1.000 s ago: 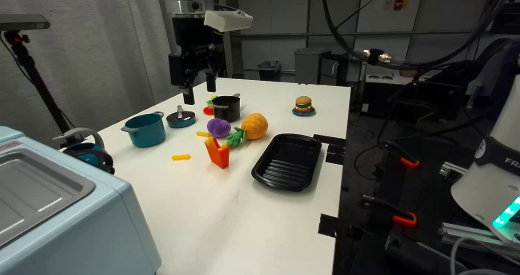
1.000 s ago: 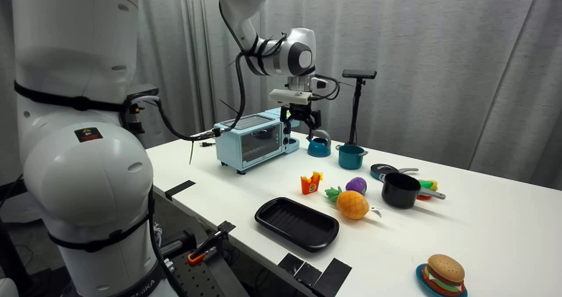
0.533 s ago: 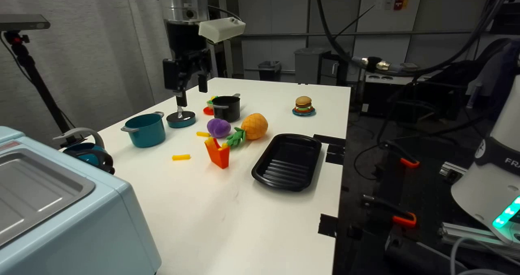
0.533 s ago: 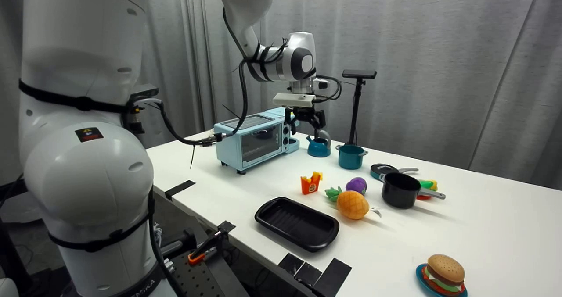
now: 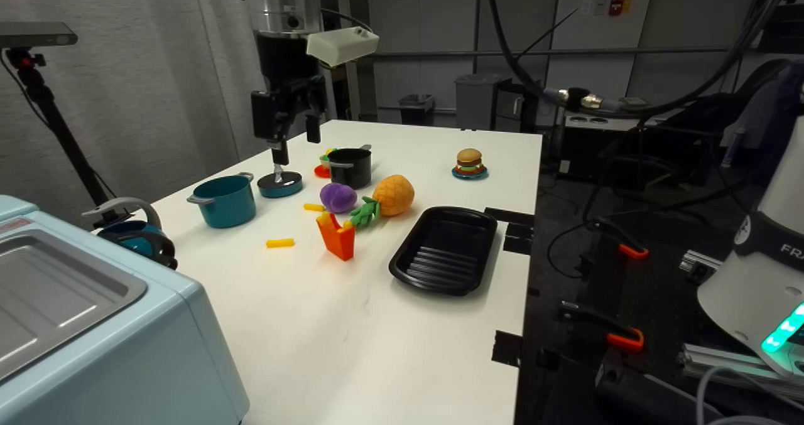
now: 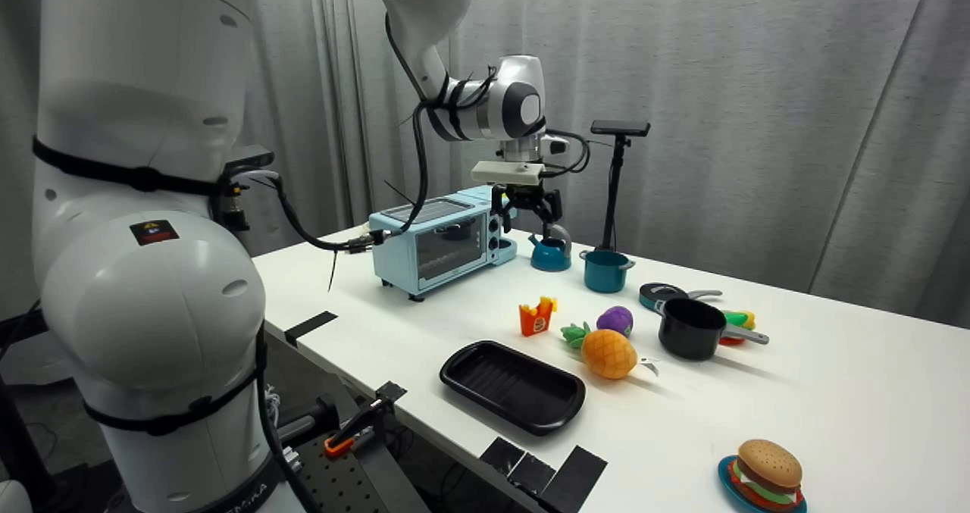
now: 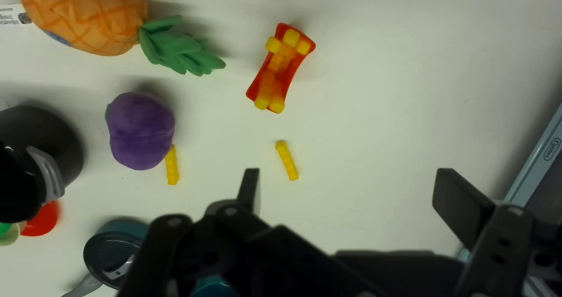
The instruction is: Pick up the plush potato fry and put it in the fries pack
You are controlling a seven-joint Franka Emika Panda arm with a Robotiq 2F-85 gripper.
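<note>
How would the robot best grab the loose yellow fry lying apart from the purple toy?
Probably around its middle, from straight above, pinching the two long sides. The fry is thin and lies flat on the table, and the open gripper points down, its jaws set roughly crosswise to it.

In the wrist view we see the pineapple [image 7: 83,18] cut off at ten o'clock; the gripper [image 7: 347,189] partly hides the teal pot [image 7: 214,287] at seven.
</note>
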